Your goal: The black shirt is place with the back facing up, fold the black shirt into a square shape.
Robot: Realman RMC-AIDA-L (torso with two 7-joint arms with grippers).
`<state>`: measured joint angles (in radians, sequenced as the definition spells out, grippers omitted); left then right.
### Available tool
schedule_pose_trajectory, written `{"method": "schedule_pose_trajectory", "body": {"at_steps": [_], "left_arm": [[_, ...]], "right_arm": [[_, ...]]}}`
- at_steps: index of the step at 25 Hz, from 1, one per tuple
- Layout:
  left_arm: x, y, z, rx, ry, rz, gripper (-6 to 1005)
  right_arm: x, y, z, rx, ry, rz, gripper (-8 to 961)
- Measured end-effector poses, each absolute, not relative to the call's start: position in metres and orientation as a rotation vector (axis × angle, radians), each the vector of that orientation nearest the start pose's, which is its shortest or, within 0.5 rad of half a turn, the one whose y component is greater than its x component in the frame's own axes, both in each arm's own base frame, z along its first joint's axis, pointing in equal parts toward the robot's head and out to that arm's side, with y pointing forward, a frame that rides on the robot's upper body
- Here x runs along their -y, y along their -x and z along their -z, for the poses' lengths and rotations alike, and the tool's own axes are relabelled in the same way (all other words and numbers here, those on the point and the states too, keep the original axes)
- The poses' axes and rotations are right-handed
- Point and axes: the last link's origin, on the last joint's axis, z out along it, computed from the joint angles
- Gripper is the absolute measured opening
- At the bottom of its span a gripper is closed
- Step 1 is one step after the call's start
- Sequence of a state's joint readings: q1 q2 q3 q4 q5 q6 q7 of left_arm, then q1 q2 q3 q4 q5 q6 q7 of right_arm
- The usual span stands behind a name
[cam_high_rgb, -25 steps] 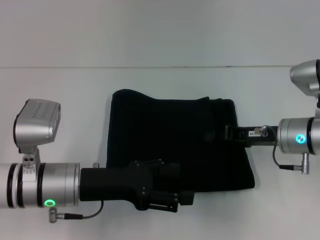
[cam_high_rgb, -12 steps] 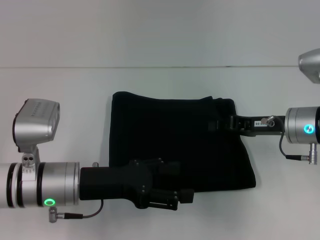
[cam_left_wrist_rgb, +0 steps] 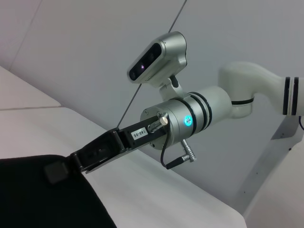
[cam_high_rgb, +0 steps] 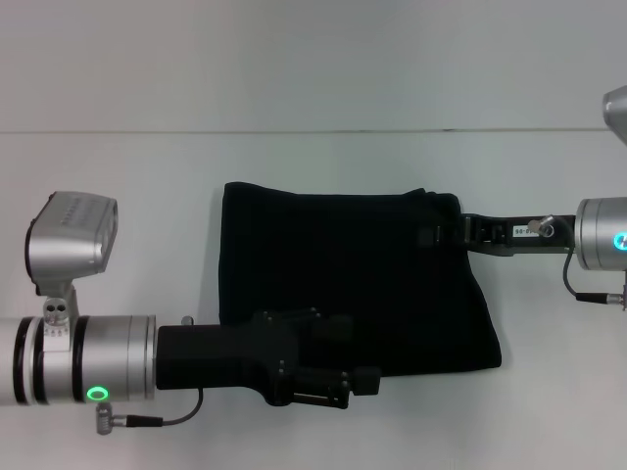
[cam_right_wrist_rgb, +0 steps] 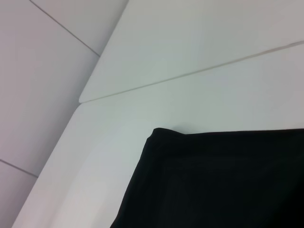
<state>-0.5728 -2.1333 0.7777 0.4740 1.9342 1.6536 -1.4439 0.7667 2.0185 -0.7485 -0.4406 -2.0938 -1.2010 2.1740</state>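
The left gripper is seen over the near edge of the shirt, toward its left half; its jaws are open. The shirt lies flat on the table, already folded into a compact, roughly rectangular block that is wider than it is deep, with its near right corner flaring outward. The right gripper is seen at the shirt's far right edge, low to the cloth; in the left wrist view one pad rests on the fabric, but whether the jaws are clamped on the edge or merely beside it cannot be told.

The step in hand is judged to be pulling the folded shirt to the right. It would be done well if the cloth were left undisturbed at release, the edges kept aligned, and the flared corner squared with the rest.

No containers are in view.
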Motion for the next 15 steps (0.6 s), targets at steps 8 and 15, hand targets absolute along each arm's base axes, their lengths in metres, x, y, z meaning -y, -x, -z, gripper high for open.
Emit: {"method": "schedule_pose_trajectory", "body": {"at_steps": [8,15], "left_arm": [[-0.299,0.227,0.054,0.868,2.902,0.975,949],[-0.299,0.226,0.055,0.880,2.902,0.977,950]], "right_arm": [[-0.399,-0.247,0.018,-1.612,2.345,-0.552,70],[-0.398,-0.256,0.011,-1.613,2.322,-0.541,77]]}}
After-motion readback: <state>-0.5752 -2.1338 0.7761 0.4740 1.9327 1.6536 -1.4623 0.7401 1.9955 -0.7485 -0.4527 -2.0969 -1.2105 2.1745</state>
